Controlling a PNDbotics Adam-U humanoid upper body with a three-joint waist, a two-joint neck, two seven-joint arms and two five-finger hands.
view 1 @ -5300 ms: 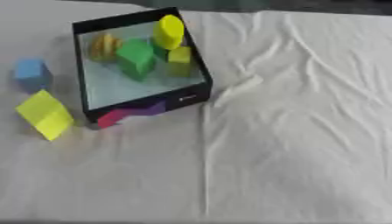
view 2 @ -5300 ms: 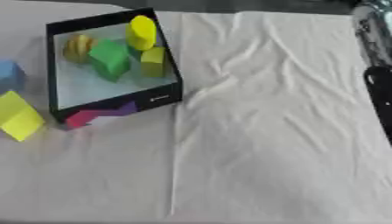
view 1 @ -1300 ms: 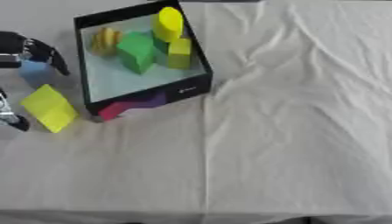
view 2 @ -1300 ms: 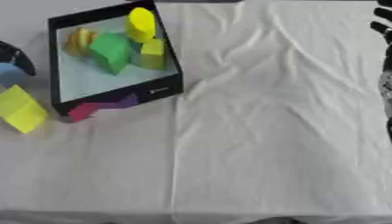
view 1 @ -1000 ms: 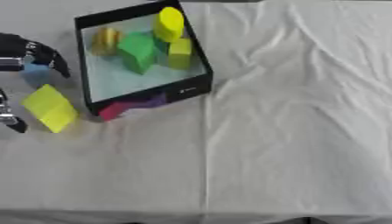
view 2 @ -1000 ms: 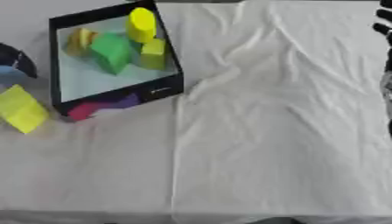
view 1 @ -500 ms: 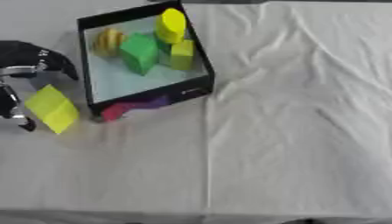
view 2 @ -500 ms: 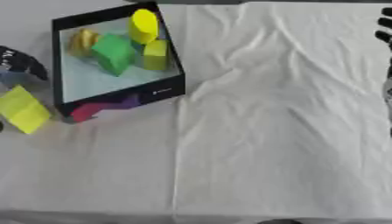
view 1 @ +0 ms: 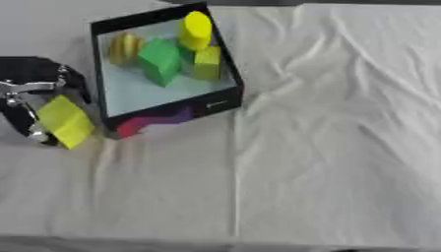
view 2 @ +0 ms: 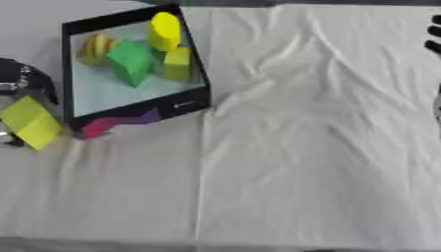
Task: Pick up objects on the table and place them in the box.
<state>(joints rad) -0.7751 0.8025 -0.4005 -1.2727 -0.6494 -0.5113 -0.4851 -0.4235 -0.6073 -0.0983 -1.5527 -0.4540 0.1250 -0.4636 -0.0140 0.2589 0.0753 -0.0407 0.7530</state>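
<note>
A yellow block (view 1: 65, 121) lies on the white cloth just left of the black box (view 1: 172, 111). My left hand (view 1: 33, 78) comes in from the left edge and sits over the block, thumb against its left side and fingers curled down at its upper right. The block still rests on the cloth. Inside the box lie a yellow cylinder (view 1: 196, 30), a green block (view 1: 159, 61), a small yellow-green block (view 1: 206, 63) and an orange-yellow piece (view 1: 125, 47). Only a dark sliver of my right hand (view 2: 434, 47) shows at the right edge.
The box stands askew at the upper left, with pink and purple patches (view 1: 155, 120) on its front wall. Wrinkled white cloth (view 1: 327, 147) covers the table to the right of the box and in front of it.
My left hand has come in from the left, covered the blue block that lay there, and moved down to the yellow block. The view has shifted slightly.
</note>
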